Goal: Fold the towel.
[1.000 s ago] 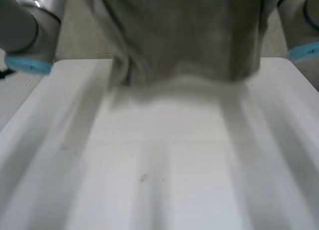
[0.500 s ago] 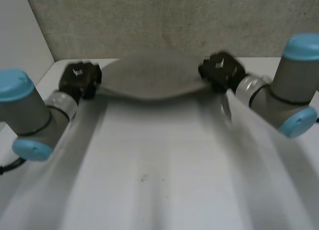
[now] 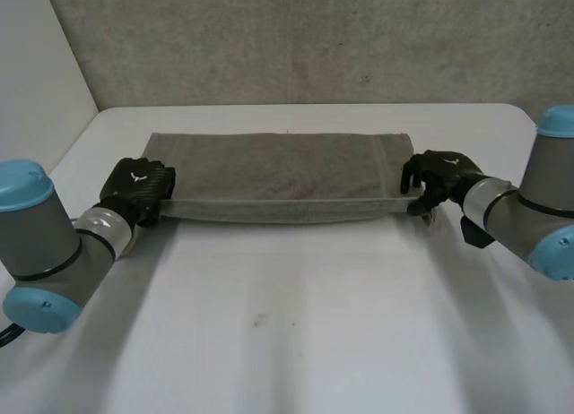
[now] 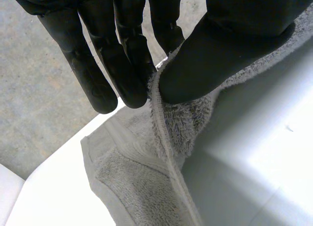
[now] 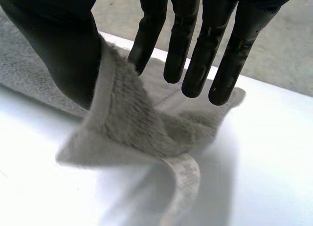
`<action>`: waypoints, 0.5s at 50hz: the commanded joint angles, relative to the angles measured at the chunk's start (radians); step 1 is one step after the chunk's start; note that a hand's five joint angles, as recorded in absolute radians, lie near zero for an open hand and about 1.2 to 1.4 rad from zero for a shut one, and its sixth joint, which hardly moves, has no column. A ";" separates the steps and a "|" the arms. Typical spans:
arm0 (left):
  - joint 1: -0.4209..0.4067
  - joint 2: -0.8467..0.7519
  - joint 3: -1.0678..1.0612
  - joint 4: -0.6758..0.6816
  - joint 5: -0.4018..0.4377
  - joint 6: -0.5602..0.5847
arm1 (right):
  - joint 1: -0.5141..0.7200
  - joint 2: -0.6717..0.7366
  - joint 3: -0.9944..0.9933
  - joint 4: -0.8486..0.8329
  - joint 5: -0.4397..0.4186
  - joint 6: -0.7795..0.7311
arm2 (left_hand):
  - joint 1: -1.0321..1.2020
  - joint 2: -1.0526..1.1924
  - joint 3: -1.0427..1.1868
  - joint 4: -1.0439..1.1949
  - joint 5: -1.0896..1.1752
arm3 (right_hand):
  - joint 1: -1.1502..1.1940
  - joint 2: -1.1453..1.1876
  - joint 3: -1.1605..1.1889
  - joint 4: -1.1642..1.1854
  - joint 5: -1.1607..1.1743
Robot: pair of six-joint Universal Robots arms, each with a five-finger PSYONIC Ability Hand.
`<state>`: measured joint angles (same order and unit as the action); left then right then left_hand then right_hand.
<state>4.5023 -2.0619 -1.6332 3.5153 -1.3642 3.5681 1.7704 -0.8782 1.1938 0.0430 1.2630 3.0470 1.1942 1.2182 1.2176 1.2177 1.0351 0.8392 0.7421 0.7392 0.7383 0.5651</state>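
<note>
Grey terry towel (image 3: 278,168) lies as a long band across the far part of the white counter (image 3: 296,324), doubled over on itself. Left hand (image 3: 139,190) is at the near edge of the left end, cloth pinched between thumb and fingers (image 4: 129,74). Right hand (image 3: 439,176) is at the right end, the corner loose between thumb and straight fingers (image 5: 190,55) and slightly raised.
</note>
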 commanded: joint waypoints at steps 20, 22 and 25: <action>-0.008 -0.026 -0.067 0.008 -0.001 0.000 | -0.052 -0.166 0.231 -0.080 -0.037 -0.141 | -0.332 -0.356 -0.355 -0.355 -0.347 | 0.557 0.654 0.657 0.658 0.657; -0.003 -0.036 -0.065 0.008 -0.004 0.000 | -0.054 -0.168 0.236 -0.077 -0.036 -0.175 | -0.332 -0.356 -0.355 -0.355 -0.347 | 0.557 0.654 0.657 0.658 0.657; 0.003 -0.056 -0.060 0.010 -0.004 0.000 | -0.052 -0.160 0.245 -0.078 -0.025 -0.229 | -0.332 -0.356 -0.355 -0.355 -0.347 | 0.557 0.654 0.657 0.658 0.657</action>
<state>4.4931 -2.0824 -1.7005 3.5225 -1.3660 3.5682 1.7178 -1.0413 1.4208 -0.0422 1.2256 2.9271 0.7798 0.7760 0.7773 0.7754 0.6029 1.3855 1.2084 1.2147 1.2160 1.0300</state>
